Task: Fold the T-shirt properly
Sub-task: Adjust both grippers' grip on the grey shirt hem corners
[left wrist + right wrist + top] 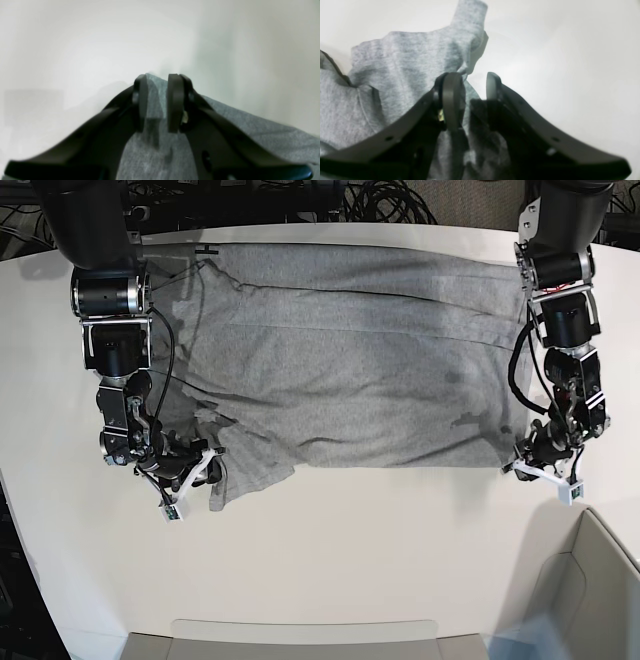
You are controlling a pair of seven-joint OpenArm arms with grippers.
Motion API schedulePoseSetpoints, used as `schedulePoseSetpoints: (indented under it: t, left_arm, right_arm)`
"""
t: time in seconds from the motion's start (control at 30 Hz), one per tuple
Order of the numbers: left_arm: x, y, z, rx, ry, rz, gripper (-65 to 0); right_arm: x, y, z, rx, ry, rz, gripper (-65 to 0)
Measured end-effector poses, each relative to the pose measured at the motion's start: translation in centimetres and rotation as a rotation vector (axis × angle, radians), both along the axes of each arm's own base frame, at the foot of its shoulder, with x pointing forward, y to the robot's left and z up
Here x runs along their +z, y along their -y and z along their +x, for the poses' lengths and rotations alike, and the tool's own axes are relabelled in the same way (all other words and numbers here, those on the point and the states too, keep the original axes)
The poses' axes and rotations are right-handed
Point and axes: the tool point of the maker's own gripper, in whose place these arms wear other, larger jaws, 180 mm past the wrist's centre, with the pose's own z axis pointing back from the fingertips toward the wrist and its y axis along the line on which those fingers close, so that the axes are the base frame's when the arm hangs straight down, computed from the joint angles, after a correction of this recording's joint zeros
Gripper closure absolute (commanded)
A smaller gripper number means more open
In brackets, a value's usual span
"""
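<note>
The grey T-shirt [350,360] lies spread wide across the white table, plain side up, with long creases. Its near left sleeve is bunched and crumpled. My left gripper [517,461] is at the shirt's near right corner. In the left wrist view its jaws [157,78] stand apart, and the T-shirt [250,135] corner lies loose in the gap between the pads. My right gripper [204,464] is at the crumpled sleeve. Its jaws [471,75] also stand apart, one finger [451,100] over the T-shirt [402,62] edge and bare table showing between the tips.
The white table [400,540] runs bare in front of the shirt. A grey bin [600,580] stands at the near right corner. A pale tray edge [300,635] lies along the front. Black cables [390,200] sit behind the table's far edge.
</note>
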Motion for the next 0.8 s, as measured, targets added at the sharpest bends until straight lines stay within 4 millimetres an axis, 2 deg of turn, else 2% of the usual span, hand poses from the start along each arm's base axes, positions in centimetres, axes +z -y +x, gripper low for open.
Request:
schedulePoseSetpoints:
  t: [0.17, 0.3, 0.63, 0.8]
  left_arm:
    - [-0.7, -0.1, -0.3, 0.006, -0.017, -0.008, -15.3]
    - [-3.3, -0.7, -1.2, 0.053, -0.05, -0.027, -15.3]
    - [-3.3, -0.5, -1.2, 0.047, -0.057, -0.028, -15.2]
    - [-3.4, -0.4, -1.3, 0.046, -0.052, -0.03, -12.2]
  right_arm:
    - [0.0, 0.0, 0.0, 0.0, 0.0, 0.0, -18.4]
    - [0.0, 0.0, 0.0, -0.001, 0.0, 0.001, -18.4]
    - [0.0, 0.0, 0.0, 0.002, 0.0, -0.002, -18.4]
    - [0.0, 0.0, 0.0, 0.002, 0.0, -0.002, -18.4]
